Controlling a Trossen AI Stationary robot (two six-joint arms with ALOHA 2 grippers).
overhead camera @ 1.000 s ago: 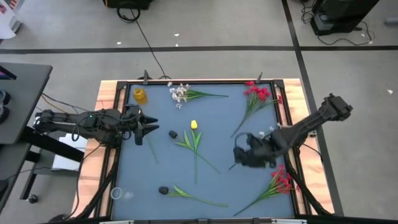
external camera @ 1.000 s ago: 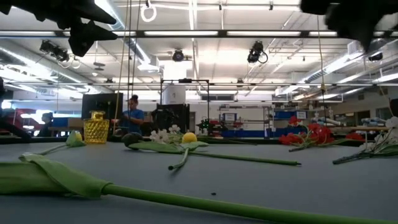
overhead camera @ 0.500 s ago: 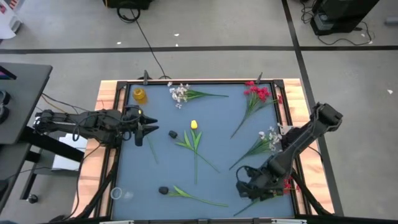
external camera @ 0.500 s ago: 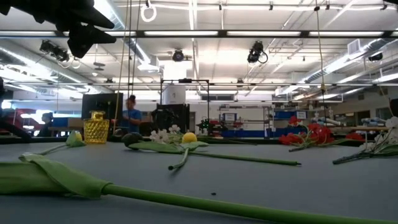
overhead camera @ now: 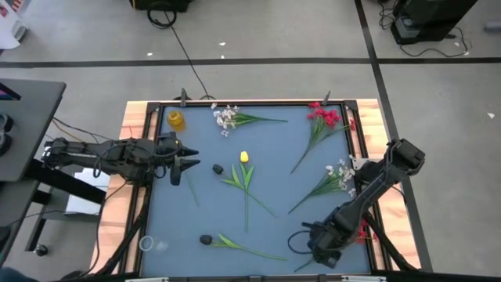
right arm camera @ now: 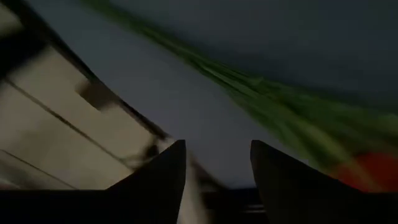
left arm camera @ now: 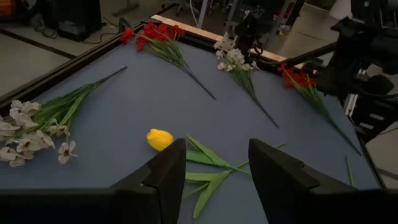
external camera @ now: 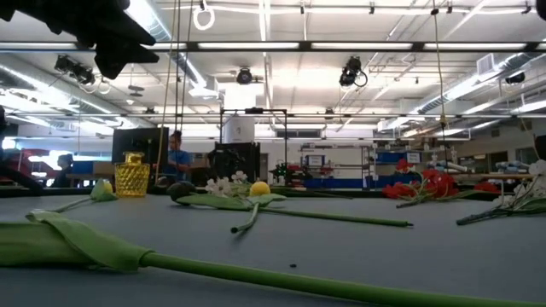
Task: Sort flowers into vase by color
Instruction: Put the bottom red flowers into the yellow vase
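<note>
Flowers lie flat on the blue table top (overhead camera: pixel 203 211). A white spray (overhead camera: pixel 227 119) and a red cluster (overhead camera: pixel 324 117) are at the far side. A second white spray (overhead camera: pixel 338 174) is at the right, and a yellow tulip (overhead camera: pixel 244 157) is in the middle. A red flower (overhead camera: pixel 360 232) at the near right is partly under my right arm. The yellow vase (overhead camera: pixel 175 120) stands at the far left corner. My right gripper (overhead camera: pixel 307 241) is open, tipped down over that red flower's green stem (right arm camera: pixel 273 99). My left gripper (overhead camera: pixel 188 160) is open above the table's left side, pointing at the tulip (left arm camera: pixel 160 139).
A green-leaved stem (overhead camera: pixel 249 249) with a dark head (overhead camera: pixel 206 240) lies near the front edge. A dark lump (overhead camera: pixel 217 168) sits left of the tulip, and a clear round thing (overhead camera: pixel 146 244) at the near left. A black frame and wooden border (overhead camera: pixel 133 117) rim the table.
My right gripper has swung from the table's right-middle toward the near edge and sunk lower, rolling at the wrist. It now stands over the near red flower's stem. The white spray at the right, covered before, now shows. No flower has moved.
</note>
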